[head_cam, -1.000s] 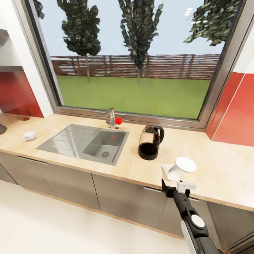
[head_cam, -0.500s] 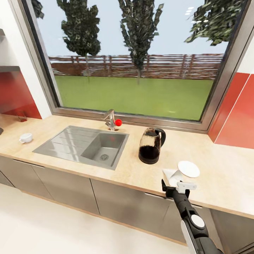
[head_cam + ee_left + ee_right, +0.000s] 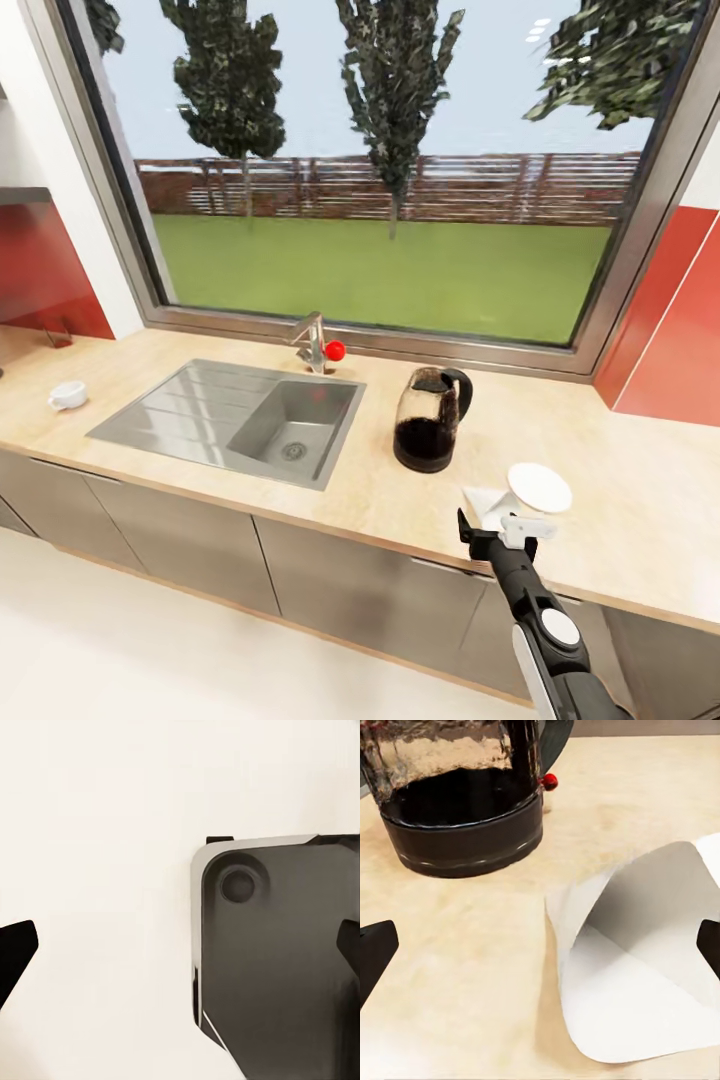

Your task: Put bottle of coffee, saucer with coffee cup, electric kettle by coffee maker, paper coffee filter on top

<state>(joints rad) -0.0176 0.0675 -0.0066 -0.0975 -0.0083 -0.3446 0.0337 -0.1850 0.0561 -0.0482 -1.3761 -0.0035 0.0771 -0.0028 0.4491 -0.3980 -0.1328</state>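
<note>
Nearest is the right arm's black-and-white gripper [image 3: 497,532], poised just over the front edge of the light wood-grain kitchen countertop [image 3: 620,530]. Its fingers are spread wide, their dark tips sitting at either edge of the right wrist view with nothing pinched between them. Directly ahead of it, a little farther in on the worktop, lies the small white paper coffee filter [image 3: 641,952], a folded cone on its side with its open mouth facing the gripper and its long axis running away to the right. Touching or just behind it sits the plain white round saucer [image 3: 539,488]; I cannot tell whether they overlap. So the filter is dead in front of the right arm, which is by far the nearer one. The left gripper [image 3: 180,952] hangs over pale floor beside a dark grey part of the robot; its fingertips also stand well apart.

Farther back and left stands the clear-glass electric kettle [image 3: 429,419] with its black handle. Beyond it lie the inset steel sink [image 3: 240,418] and, far left, the tiny white coffee cup [image 3: 67,396].

Against a second ago the worktop and the things on it have slid slightly downward; the gripper holds the same spot in the picture
</note>
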